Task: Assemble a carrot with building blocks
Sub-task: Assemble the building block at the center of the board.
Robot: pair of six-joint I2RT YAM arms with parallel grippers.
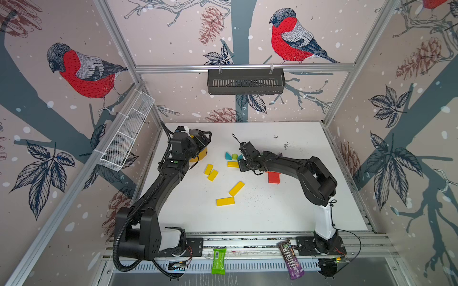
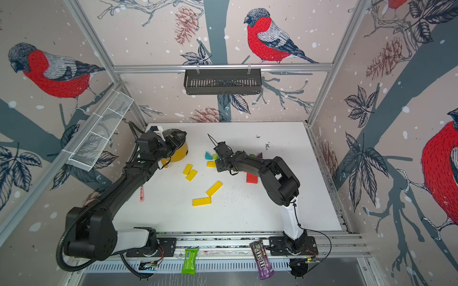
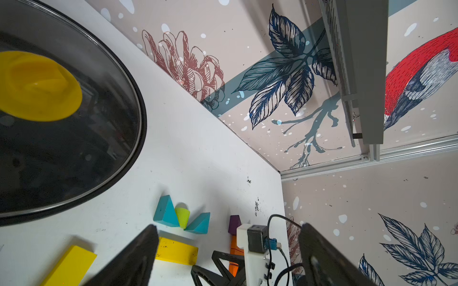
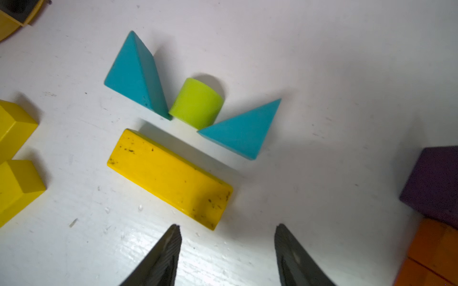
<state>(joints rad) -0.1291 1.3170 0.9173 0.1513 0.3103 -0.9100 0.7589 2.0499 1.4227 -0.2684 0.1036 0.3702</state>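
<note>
In the right wrist view a yellow bar (image 4: 171, 178) lies flat just beyond my open right gripper (image 4: 227, 226), whose jaws hold nothing. Past the bar, two teal triangles (image 4: 135, 74) (image 4: 244, 128) flank a lime-green block (image 4: 197, 102). A purple block (image 4: 433, 183) and orange blocks (image 4: 436, 252) sit to one side. In a top view, four more yellow bars (image 1: 208, 169) (image 1: 213, 175) (image 1: 236, 188) (image 1: 225, 201) lie loose, and red blocks (image 1: 273, 177) show under the right arm. My left gripper (image 3: 228, 225) stands wide open and empty beside the pot.
A yellow pot (image 1: 202, 154) with a dark lid (image 3: 99, 148) stands at the back left under the left arm. A black basket (image 1: 245, 81) hangs on the back wall and a white mesh basket (image 1: 126, 133) on the left. Two candy packets (image 1: 218, 261) (image 1: 290, 260) lie on the front rail.
</note>
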